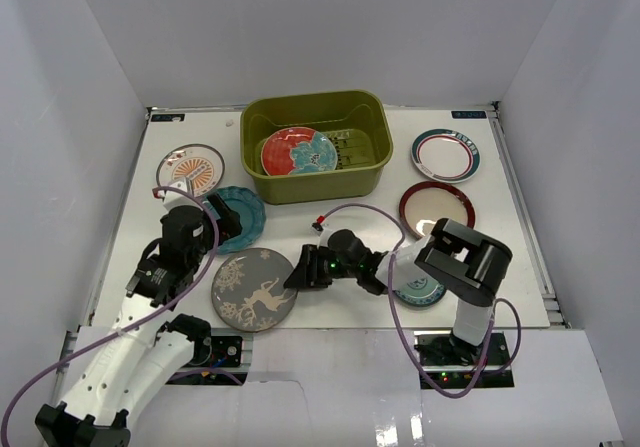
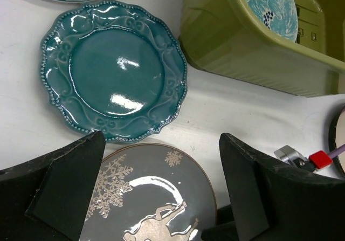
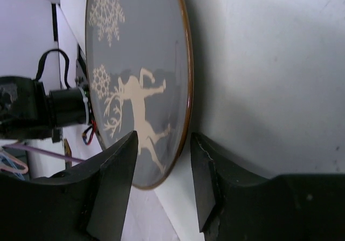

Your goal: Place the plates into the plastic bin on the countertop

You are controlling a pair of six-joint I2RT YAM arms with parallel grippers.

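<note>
The olive-green plastic bin [image 1: 315, 182] stands at the back of the white countertop [image 1: 350, 237] with the red-teal floral plate [image 1: 298, 152] inside. The grey deer plate [image 1: 254, 289] lies flat at the front. My right gripper [image 1: 303, 271] is open at its right rim. In the right wrist view [image 3: 163, 160] one finger is over the plate [image 3: 135, 63] and the other over the table beside the rim. My left gripper [image 1: 222, 227] is open and empty above the teal scalloped plate [image 1: 240, 217]. In the left wrist view [image 2: 161, 144] the teal plate [image 2: 113, 71] and grey plate [image 2: 151, 198] show.
The orange sunburst plate [image 1: 190, 167] lies back left. The ringed white plate [image 1: 446, 154] and maroon-rimmed cream plate [image 1: 436, 207] lie right of the bin. The small teal plate [image 1: 420, 291] is partly under my right arm. White walls close in the sides.
</note>
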